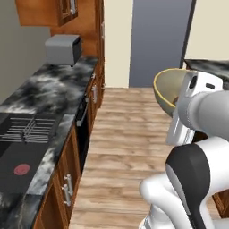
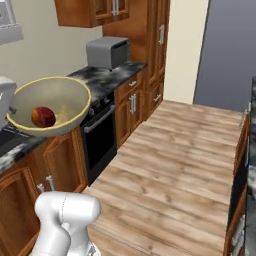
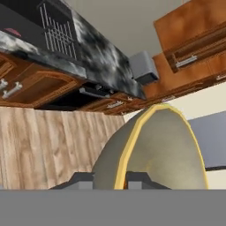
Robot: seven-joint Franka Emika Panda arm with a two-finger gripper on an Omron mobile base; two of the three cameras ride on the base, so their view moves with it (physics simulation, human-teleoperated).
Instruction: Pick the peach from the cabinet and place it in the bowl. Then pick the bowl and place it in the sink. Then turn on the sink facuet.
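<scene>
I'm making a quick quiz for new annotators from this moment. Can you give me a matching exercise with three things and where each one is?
Things:
1. peach
2. bowl
3. toaster

Places:
A. on the dark marbled counter
B. inside the bowl
C. held up in the air, its rim between the gripper fingers

Pairs: 1-B, 2-C, 3-A

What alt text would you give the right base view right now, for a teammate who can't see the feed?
The bowl is held up in the air at the left, tipped toward the camera, with the peach resting inside it. Behind it run a dark marbled counter carrying a grey toaster, wooden cupboards and a black oven; a plank floor stretches to the right.
</scene>
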